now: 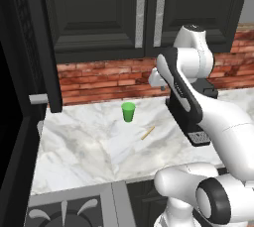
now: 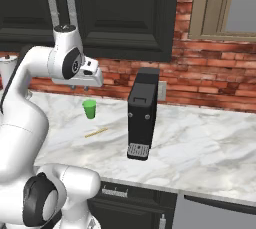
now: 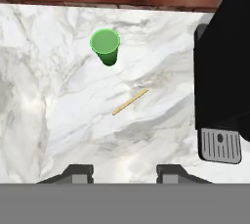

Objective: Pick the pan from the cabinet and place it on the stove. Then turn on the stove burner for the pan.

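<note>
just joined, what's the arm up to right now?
Not handling anything. The gripper hangs over the marble counter, jaws apart with nothing between them. Below it sit a green cup, a thin wooden stick and a black coffee machine. The cabinet doors above are closed, so the pan isn't out yet. A corner of the stove shows at the counter's left end.
</note>
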